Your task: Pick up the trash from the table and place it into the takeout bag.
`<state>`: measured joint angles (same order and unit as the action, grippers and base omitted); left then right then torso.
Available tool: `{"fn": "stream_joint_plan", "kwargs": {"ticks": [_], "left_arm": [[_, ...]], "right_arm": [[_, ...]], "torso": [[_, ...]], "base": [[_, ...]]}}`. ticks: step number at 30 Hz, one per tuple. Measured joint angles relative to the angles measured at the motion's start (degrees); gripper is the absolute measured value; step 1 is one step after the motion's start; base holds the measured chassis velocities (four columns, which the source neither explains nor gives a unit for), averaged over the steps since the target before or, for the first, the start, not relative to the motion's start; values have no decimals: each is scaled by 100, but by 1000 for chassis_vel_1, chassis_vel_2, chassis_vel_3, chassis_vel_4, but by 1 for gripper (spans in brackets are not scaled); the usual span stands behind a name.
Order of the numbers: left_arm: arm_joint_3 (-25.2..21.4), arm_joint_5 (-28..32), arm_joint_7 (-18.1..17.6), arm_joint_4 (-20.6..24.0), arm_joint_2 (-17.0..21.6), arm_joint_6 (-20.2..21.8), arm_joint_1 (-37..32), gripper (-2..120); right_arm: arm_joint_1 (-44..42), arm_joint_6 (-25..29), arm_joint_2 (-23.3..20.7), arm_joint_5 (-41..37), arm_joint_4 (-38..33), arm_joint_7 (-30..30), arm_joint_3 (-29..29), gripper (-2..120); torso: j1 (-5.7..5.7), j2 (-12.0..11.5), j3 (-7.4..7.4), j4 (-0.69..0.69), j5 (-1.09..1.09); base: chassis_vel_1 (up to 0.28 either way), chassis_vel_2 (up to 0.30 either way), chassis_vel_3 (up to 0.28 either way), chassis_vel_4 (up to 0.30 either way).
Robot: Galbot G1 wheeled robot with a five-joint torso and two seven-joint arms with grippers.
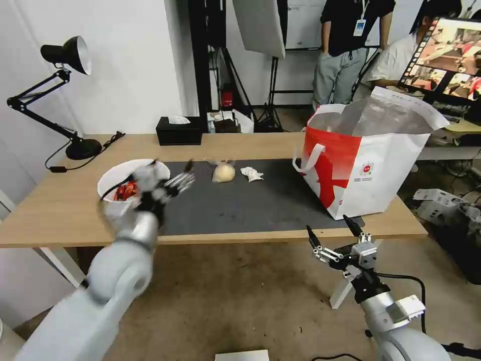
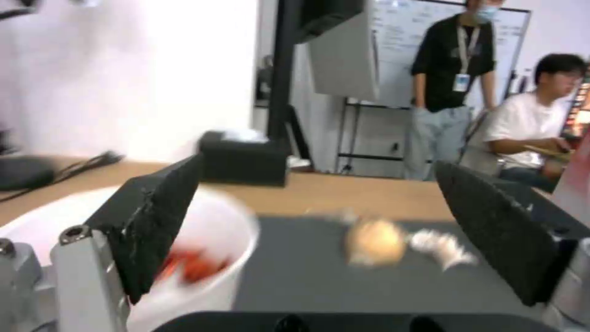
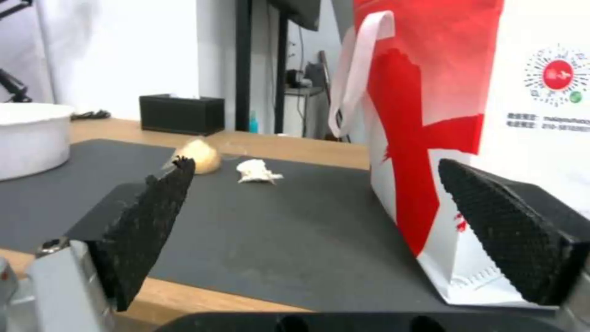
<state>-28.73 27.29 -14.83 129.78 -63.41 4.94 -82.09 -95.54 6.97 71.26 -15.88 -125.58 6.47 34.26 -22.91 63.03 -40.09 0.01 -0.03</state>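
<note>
Takeout bag [image 1: 373, 165] upright, mouth up; left pincer [image 1: 168, 175] wide beside bowl [image 1: 120, 183]; right pincer [image 1: 333, 235] wide.

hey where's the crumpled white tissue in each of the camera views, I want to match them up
Head view: crumpled white tissue on the dark grey mat, between the bagged bun and the takeout bag.
Left wrist view: tissue, blurred, beside the bun.
Right wrist view: tissue between the bun and the bag.
Shared landmark: black tissue box.

White wall [image 1: 135, 60], speckled beige floor [image 1: 240, 301] — black desk lamp [image 1: 65, 55], perhaps a whiteboard [image 1: 305, 25] behind.
</note>
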Motion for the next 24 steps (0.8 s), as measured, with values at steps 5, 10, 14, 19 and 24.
{"fn": "stream_joint_plan", "kwargs": {"ticks": [5,10,14,19,24], "left_arm": [[-496,-751,691,229,-708,-654,-1002,100],[-623,-1310,1100,393,-1471,-1040,-1969,100],[-549,-1351,1107,426,-1662,-982,-2217,100],[-502,-1361,1045,422,-1764,-810,-2160,100],[-351,-1334,999,444,-1674,-612,-2016,100]], "right_arm": [[-15,-6,77,5,31,-159,-32,100],[-103,-7,273,142,20,-448,-7,100],[-97,-13,326,195,2,-604,10,100],[-15,-130,373,233,8,-762,0,100],[539,-648,211,120,45,-1145,-144,100]], "torso": [[2,1,1,0,4],[1,0,0,-1,4],[1,0,0,-1,3],[0,0,-1,-2,3],[0,0,-1,0,2]], "base": [[0,0,0,0],[0,0,0,0],[0,0,0,0],[0,0,0,0],[0,0,0,0]]}}
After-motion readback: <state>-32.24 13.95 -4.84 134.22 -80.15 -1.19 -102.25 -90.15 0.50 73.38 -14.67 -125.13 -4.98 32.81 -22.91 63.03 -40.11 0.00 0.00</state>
